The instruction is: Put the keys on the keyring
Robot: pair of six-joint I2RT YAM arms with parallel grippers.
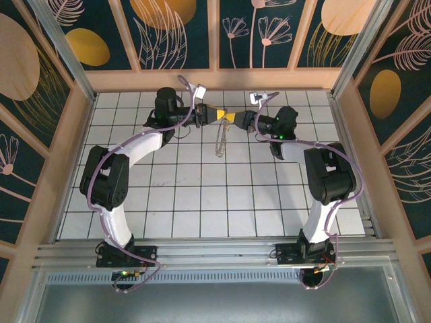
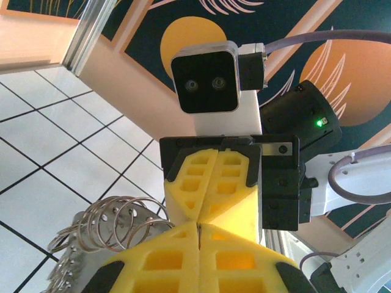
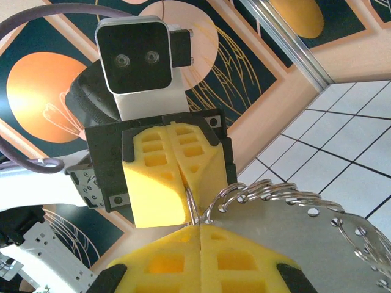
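My two grippers meet tip to tip above the far middle of the tiled table. The left gripper [image 1: 218,116] [image 2: 199,227] is shut, with a thin metal sliver in the seam of its yellow fingers. A wire loop of the keyring [image 3: 193,201] runs from between those left fingers [image 3: 156,177] into the tip of my right gripper [image 1: 231,119] [image 3: 200,226], which is shut too. Several silvery rings [image 2: 122,213] thread through holes along a flat metal plate [image 3: 305,244] [image 1: 221,142] that hangs below the grippers. The keys are out of view.
The wooden back wall [image 1: 215,79] stands close behind both grippers. White tiles [image 1: 202,195] stretch bare toward the arm bases. Wooden side frames [image 1: 67,134] [image 1: 360,134] and an aluminium rail [image 1: 215,252] bound the table.
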